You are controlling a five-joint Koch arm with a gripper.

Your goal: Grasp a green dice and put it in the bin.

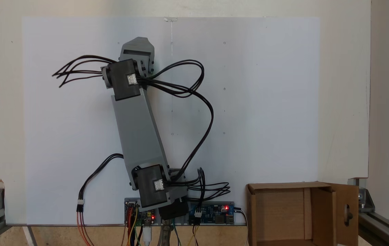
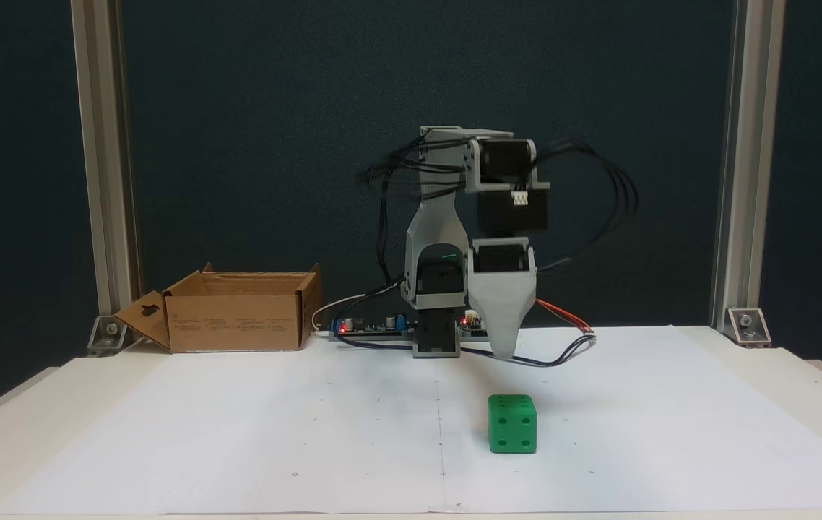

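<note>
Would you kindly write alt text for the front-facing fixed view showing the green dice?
A green dice sits on white paper, in front of and below a grey robot arm's gripper, which hangs above the table. A brown cardboard bin stands at the back left, flaps open.

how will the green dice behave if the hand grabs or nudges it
The green dice looks like rigid plastic, so it likely won't deform. Sitting flat on the paper, it should slide rather than roll. Its rounded edges and glossy faces could make a corner grip slip.

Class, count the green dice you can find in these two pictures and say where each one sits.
1. The green dice rests on the white paper sheet, in front of the arm's hand. In the view from above, the arm may hide it.
</note>
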